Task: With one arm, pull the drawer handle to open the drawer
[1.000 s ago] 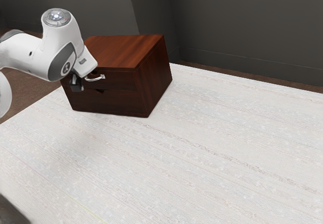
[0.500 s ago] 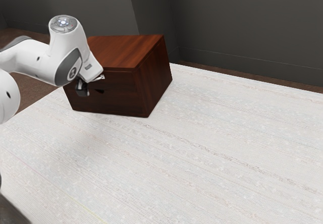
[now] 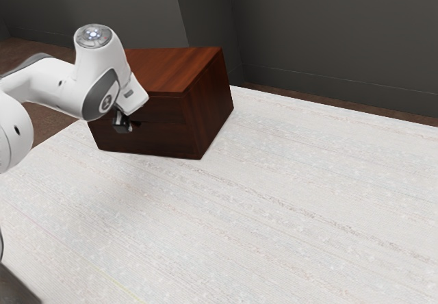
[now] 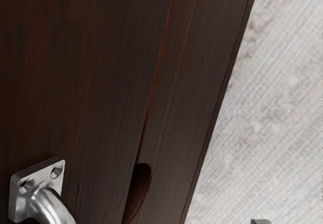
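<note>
The dark wooden box (image 3: pixel 179 92) sits on the white table (image 3: pixel 274 201) toward the exterior view's left, its drawer (image 3: pixel 161 110) flush with the front, its inside hidden. The gripper (image 3: pixel 122 123) is at the drawer front; clenched or released, I cannot tell. The wrist view adds the metal handle (image 4: pixel 40 196) on its screwed plate, near a notch (image 4: pixel 139 183)

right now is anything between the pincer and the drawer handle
Nothing visible stands between them. The pincer is right at the drawer front, and the handle sits close by the hand.

Wooden drawer box (image 3: pixel 179 105) blocking the far corner, wide tabletop (image 3: pixel 274 208) open toward exterior view's right
</note>
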